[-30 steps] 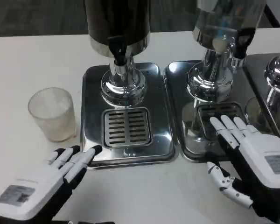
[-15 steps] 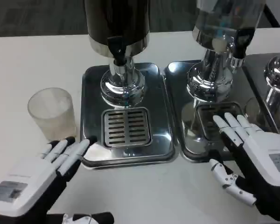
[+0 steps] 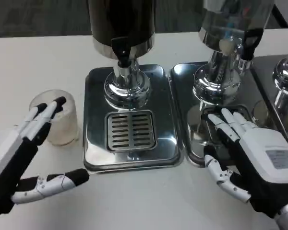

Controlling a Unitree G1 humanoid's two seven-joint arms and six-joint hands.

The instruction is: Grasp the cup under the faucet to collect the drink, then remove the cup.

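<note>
I judge the job barely begun — the cup (image 3: 54,117) stands upright on the white counter (image 3: 33,62), off to the left of the steel drip tray (image 3: 93,143), not under the black faucet (image 3: 121,49) of the dark dispenser (image 3: 121,21). It looks frosted and empty as far as I can tell. My left hand (image 3: 24,148) is open, holding nothing: its fingertips (image 3: 57,103) lie over the cup's near rim and the thumb is stretched out low toward the tray, so the cup sits at the mouth of the hand without being gripped — whether the fingertips actually touch the rim I cannot tell. My right hand (image 3: 252,153) is also open and empty, fingers spread and reaching over the grate of the neighbouring tray (image 3: 180,81), beneath the clear dispenser (image 3: 230,28). Nothing stands on the slotted grate (image 3: 130,130) below the dark dispenser's faucet. So everything is left: close on the cup, carry it onto that grate under the spout, get the drink flowing, then lift the filled cup away. No liquid shows on the tray or in the cup.
</note>
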